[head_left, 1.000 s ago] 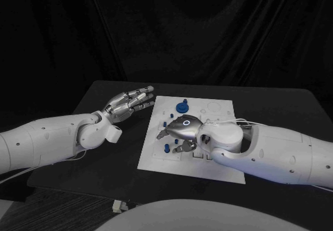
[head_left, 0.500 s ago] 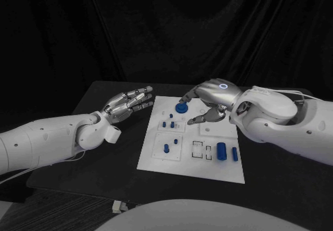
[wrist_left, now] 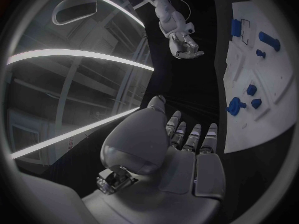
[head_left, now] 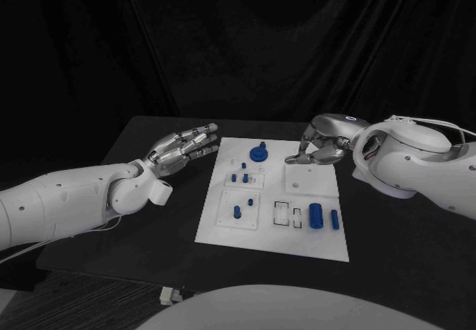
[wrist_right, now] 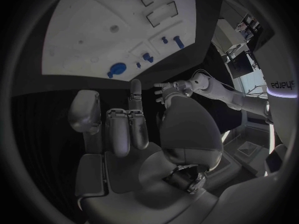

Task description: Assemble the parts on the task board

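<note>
White rectangular task board [head_left: 300, 242] lying flat in the middle of the black table [head_left: 397, 227], long sides running from the near edge toward the far edge. Small blue parts on the board: a round blue knob-like part [head_left: 258, 152] near the far edge; short blue pegs [head_left: 240, 177] standing in a raised square toward the left edge; more blue pegs [head_left: 238, 211] in a second square nearer the front; a thick blue cylinder [head_left: 316, 214] and a slimmer blue bar [head_left: 336, 219] lying near the right edge. Silver left hand [head_left: 184, 147] poised just off the board's far left corner, fingers spread, nothing in it. Silver right hand [head_left: 319, 146] above the board's far right corner, fingers curled inward, seemingly around nothing, though the fingertips are partly hidden.
</note>
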